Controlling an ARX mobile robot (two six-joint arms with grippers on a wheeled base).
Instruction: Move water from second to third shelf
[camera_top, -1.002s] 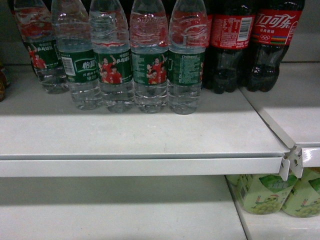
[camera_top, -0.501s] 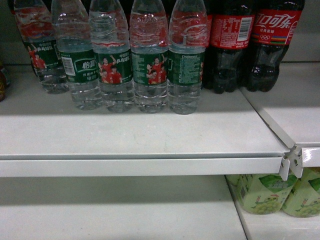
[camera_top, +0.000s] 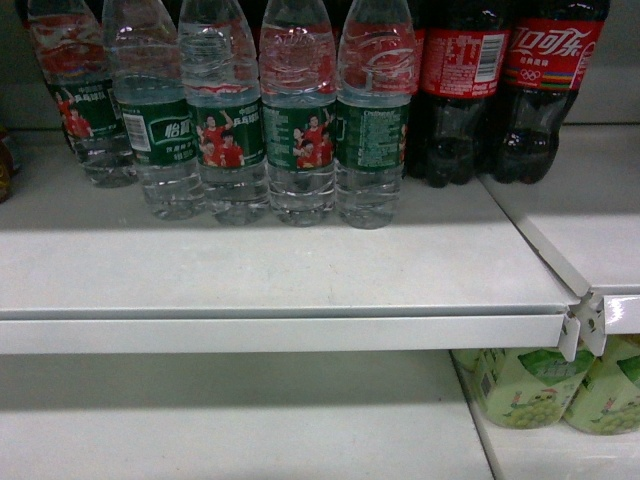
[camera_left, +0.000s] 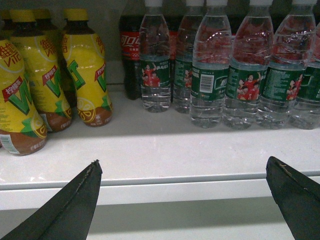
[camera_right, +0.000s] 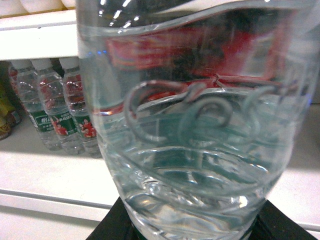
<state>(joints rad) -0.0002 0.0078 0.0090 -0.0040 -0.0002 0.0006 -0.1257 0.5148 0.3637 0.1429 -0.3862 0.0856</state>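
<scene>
Clear water (camera_right: 200, 125) clamped in right claw (camera_right: 195, 222); left claw (camera_left: 184, 192) spread, empty. Shelf (camera_top: 300, 270) row unchanged since last second; transfer pending.

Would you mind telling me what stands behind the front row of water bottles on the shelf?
In the head view, dark cola bottles stand behind the front row of water bottles, with more cola bottles to the right. How far those rows reach back is covered.

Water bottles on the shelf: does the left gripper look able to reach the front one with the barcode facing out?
Probably yes. The left gripper is open, level with the shelf edge, and the water bottle with the barcode stands in the front row with bare shelf before it. Its neighbours stand close, so finger room looks tight.
</scene>
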